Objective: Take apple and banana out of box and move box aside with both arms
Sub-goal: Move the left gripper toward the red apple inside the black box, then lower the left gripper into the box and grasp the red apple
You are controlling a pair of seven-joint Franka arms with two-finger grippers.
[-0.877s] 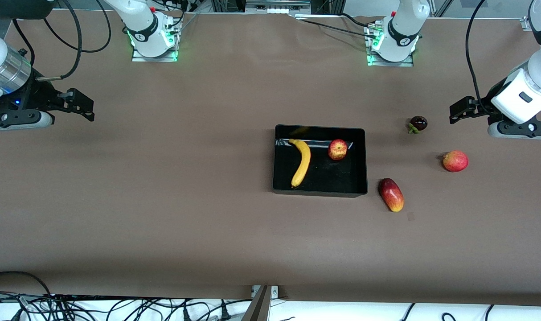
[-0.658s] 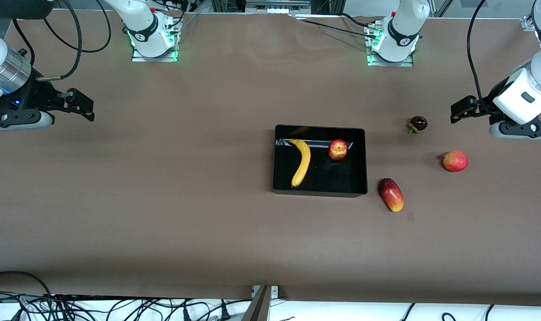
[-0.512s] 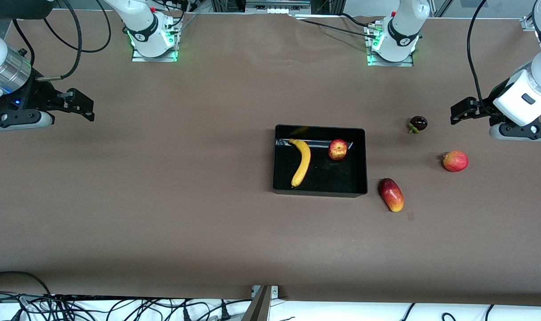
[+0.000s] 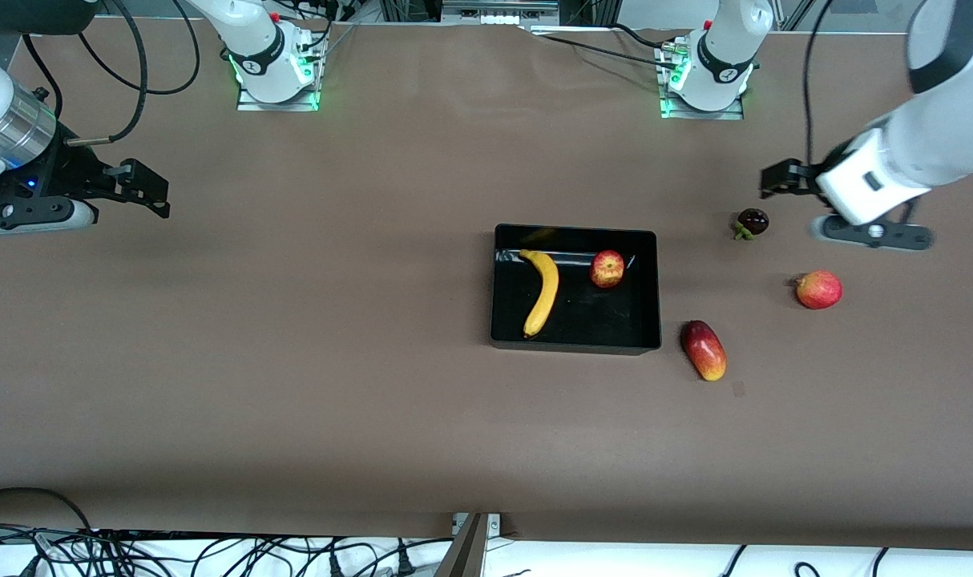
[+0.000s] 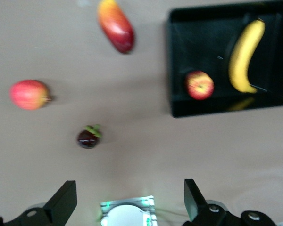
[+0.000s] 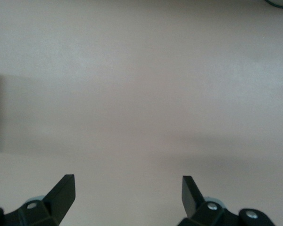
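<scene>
Moved: left gripper (image 4: 777, 178) shifts toward the mangosteen (image 4: 752, 222), released.
Right gripper (image 4: 146, 189): waiting, released.
Box (image 4: 648, 320): banana (image 4: 541, 292), apple (image 4: 607, 268) inside.

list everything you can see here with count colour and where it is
box: 1, black, open-topped, mid-table
banana: 1, yellow, in the box
apple: 1, red and yellow, in the box beside the banana
oblong fruit: 1, red and yellow, on the table beside the box
round fruit: 1, red, toward the left arm's end
small dark fruit: 1, dark purple with green stem, farther from the front camera than the round fruit
left gripper: 1, black, open, empty, near the small dark fruit
right gripper: 1, black, open, empty, waiting over bare table
</scene>
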